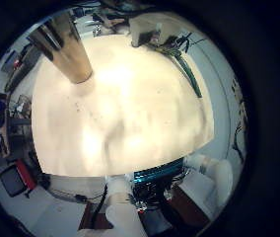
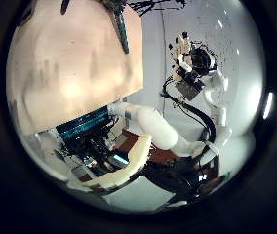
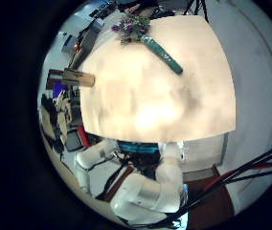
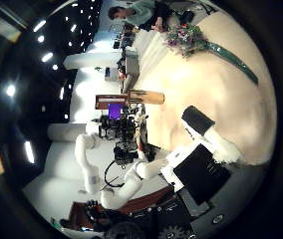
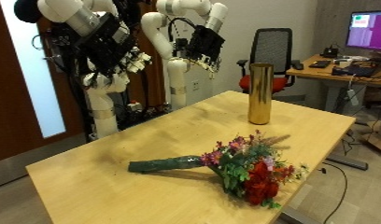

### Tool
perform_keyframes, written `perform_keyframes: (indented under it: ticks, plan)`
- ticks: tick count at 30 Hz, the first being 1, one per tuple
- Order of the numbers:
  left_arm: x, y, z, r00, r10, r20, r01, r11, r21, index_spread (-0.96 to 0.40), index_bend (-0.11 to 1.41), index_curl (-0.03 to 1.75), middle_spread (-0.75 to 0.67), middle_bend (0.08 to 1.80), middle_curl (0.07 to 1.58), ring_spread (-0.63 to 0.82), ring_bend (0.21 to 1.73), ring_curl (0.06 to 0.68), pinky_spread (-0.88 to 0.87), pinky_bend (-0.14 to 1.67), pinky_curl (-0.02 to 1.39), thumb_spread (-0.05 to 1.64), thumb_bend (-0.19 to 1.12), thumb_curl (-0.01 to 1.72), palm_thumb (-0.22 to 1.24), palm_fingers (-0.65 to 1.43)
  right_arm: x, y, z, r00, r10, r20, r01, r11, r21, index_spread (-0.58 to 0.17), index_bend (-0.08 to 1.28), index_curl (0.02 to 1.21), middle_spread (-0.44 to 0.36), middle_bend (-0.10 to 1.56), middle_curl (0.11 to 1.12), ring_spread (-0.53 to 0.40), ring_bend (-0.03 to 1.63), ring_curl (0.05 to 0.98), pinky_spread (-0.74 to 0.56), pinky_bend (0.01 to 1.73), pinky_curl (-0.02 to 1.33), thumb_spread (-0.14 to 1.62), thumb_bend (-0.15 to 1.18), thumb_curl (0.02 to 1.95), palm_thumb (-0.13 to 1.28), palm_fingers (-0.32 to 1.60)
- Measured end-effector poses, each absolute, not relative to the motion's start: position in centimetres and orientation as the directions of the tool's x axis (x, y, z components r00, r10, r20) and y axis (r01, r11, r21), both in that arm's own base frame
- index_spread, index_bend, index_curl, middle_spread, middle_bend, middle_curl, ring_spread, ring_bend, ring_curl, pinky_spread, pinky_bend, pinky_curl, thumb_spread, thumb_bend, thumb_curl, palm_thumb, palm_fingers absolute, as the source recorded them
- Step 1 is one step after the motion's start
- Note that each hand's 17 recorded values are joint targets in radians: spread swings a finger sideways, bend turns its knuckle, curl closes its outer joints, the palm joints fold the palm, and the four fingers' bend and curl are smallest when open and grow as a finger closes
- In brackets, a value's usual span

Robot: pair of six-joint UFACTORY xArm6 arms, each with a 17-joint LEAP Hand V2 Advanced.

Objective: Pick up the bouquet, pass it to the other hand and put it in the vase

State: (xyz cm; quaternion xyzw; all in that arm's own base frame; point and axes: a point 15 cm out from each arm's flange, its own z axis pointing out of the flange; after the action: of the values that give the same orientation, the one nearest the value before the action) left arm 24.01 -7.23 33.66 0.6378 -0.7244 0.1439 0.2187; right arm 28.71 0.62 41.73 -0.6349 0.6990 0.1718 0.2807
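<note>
In the outside view the bouquet, red and pink flowers on a dark green wrapped stem, lies flat on the wooden table near its front edge. The tall gold vase stands upright at the far side. My right hand and left hand are raised well above the table's back edge, fingers relaxed, holding nothing. The left little finger side palm view shows the vase and the stem. The right little finger side palm view shows the bouquet and the vase. The right thumb side palm view shows the bouquet.
A black office chair and a desk with a monitor stand behind the table. The left thumb side palm view shows a hand off the table's edge.
</note>
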Motion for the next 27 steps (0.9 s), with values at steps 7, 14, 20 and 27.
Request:
perform_keyframes:
  ticks: [7,14,20,27]
  plan:
    - [23.8,-7.1,33.3,-0.086,-0.864,0.495,-0.986,0.144,0.080,0.25,0.18,0.34,0.56,0.18,0.25,0.65,0.52,0.214,0.62,0.37,0.31,0.85,-0.03,0.31,0.31,0.03,30.5,0.8,40.6,-0.052,-0.791,-0.610,-0.983,0.148,-0.109,-0.249,0.17,0.30,0.111,0.20,0.33,0.201,0.29,0.232,0.32,0.24,0.31,0.97,-0.02,0.52,0.90,0.28]
    - [23.8,-7.6,32.9,-0.121,-0.874,0.470,-0.981,0.177,0.078,0.25,0.18,0.34,0.56,0.18,0.25,0.65,0.51,0.212,0.62,0.37,0.31,0.85,-0.03,0.31,0.31,0.03,31.0,1.2,39.3,-0.086,-0.776,-0.624,-0.987,0.153,-0.055,-0.249,0.17,0.29,0.112,0.20,0.33,0.201,0.28,0.231,0.32,0.24,0.31,0.97,-0.02,0.52,0.89,0.28]
    - [23.9,-7.7,33.5,-0.157,-0.885,0.438,-0.977,0.204,0.063,0.25,0.18,0.34,0.56,0.18,0.25,0.65,0.51,0.213,0.62,0.36,0.31,0.85,-0.03,0.31,0.31,0.03,32.7,0.2,37.9,-0.150,-0.759,-0.634,-0.981,0.195,0.000,-0.244,0.16,0.29,0.121,0.20,0.33,0.201,0.29,0.233,0.32,0.25,0.30,0.99,-0.02,0.52,0.87,0.27]
    - [24.1,-8.4,33.3,-0.199,-0.880,0.431,-0.968,0.245,0.053,0.25,0.18,0.34,0.56,0.18,0.26,0.63,0.51,0.212,0.62,0.35,0.31,0.85,-0.03,0.31,0.31,0.04,35.3,-1.0,36.6,-0.216,-0.746,-0.630,-0.967,0.252,0.033,-0.235,0.15,0.28,0.121,0.20,0.33,0.202,0.32,0.239,0.32,0.27,0.31,0.99,-0.02,0.52,0.87,0.27]
